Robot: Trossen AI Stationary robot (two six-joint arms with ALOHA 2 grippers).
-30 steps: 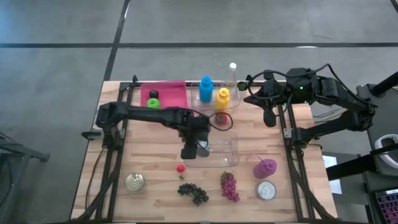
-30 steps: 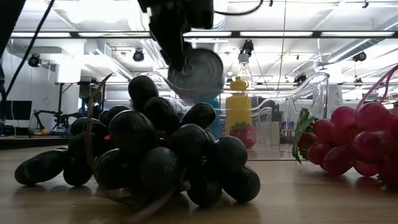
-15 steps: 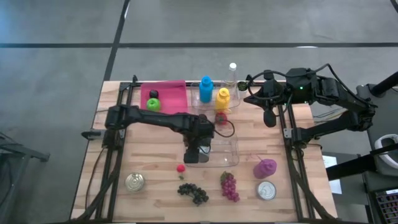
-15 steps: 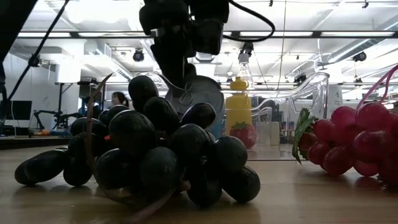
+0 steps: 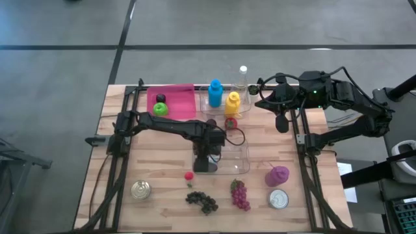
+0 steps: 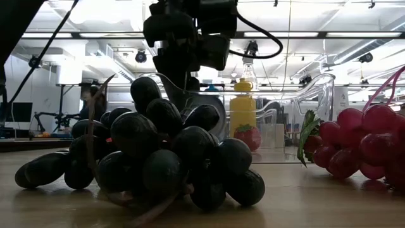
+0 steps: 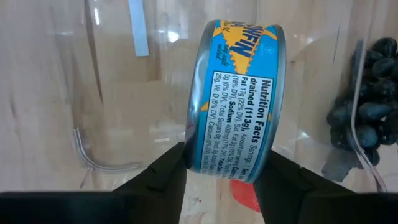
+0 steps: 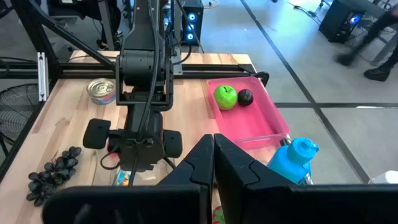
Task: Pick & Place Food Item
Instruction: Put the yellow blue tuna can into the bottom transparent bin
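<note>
Descent is the change: a second ago the left gripper (image 5: 205,162) hung at the clear plastic bin's (image 5: 243,155) nine-o'clock rim with the round, blue-labelled tin can (image 7: 234,99) held high; now it has dropped almost straight down inside the walls. In the low view the can (image 6: 209,101) sits lower than before, half hidden behind the bunch of dark purple grapes (image 6: 158,155).

From the left wrist view the can stands on edge between the dark fingers (image 7: 163,182), which have begun to ease apart but are not yet clear of it; whether they still press on it I cannot tell. The bin's see-through floor lies just beneath.

That reads as the placing step nearly finished: what remains, by my judgement, is a full release and a lift straight out. On its edge the can may roll once let go.

The right gripper (image 8: 213,163) waits pinched together and empty near the table's one-o'clock corner. A small red strawberry (image 5: 189,175) lies just off the bin's seven-o'clock corner.
</note>
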